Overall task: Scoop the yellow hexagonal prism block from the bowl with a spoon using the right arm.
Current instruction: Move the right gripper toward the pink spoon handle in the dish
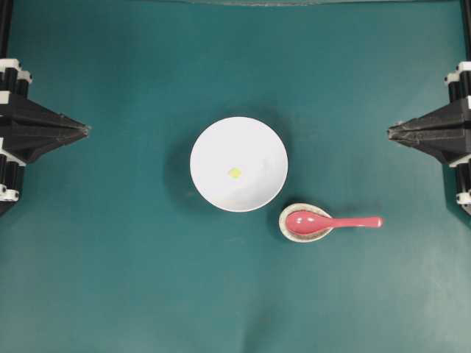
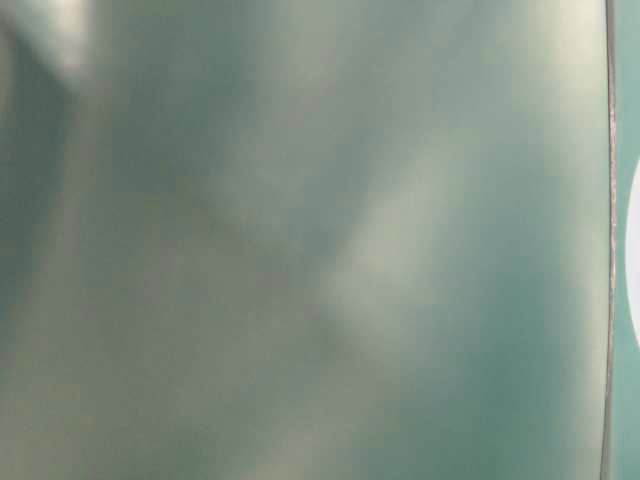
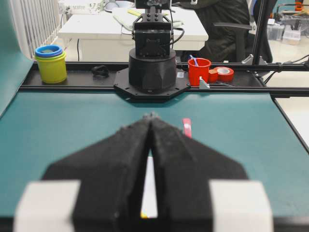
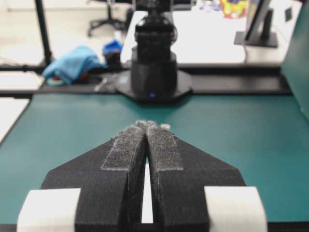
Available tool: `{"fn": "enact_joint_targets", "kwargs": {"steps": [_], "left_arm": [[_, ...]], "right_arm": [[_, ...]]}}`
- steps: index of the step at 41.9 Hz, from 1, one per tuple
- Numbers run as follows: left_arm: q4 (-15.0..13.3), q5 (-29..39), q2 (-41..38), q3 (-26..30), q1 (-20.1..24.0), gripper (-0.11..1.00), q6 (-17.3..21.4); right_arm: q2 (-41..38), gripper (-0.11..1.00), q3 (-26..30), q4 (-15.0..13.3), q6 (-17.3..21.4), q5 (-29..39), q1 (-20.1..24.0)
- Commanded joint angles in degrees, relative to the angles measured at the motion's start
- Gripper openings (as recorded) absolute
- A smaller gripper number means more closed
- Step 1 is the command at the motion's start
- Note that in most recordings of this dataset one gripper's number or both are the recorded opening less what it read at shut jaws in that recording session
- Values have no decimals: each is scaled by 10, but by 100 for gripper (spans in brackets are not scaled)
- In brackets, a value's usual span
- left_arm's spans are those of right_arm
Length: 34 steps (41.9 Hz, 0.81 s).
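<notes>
Teal covering is spread over the whole table point(image 1: 110, 279), and nothing of the task is seen to be begun. At the far left of the overhead view the left gripper point(image 1: 87, 130) is parked at the table's edge, its jaws brought together to a point with nothing between them; the left wrist view shows the same closed tips. Near the middle the bowl point(image 1: 210, 147) is set upright, and the yellow hexagonal prism block point(image 1: 235, 173) lies inside it on the bottom, close to the centre. Just beside the bowl, to its lower right, the spoon point(image 1: 331, 221) is laid with its scoop in a small speckled spoon rest point(image 1: 284, 229) and its handle pointing toward the right side. At the far right the right gripper point(image 1: 389, 132) is held well apart from the spoon, jaws pressed shut and empty. Grasping the spoon, carrying it to the bowl and scooping the block are all judged to remain. The table-level view is blurred and adds nothing.
</notes>
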<state>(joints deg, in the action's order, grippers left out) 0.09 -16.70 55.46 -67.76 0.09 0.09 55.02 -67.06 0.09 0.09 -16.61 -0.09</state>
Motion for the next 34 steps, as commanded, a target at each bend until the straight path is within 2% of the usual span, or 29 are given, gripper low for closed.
{"fn": "enact_joint_targets", "kwargs": {"steps": [1,34], "left_arm": [[5,3,-6,12,1,0,-3],[4,4,-7,12,1,0,-4]], "right_arm": [[-6,0,8,0,-3,0,-3],[-18,1,9,4,4,8,-3]]}}
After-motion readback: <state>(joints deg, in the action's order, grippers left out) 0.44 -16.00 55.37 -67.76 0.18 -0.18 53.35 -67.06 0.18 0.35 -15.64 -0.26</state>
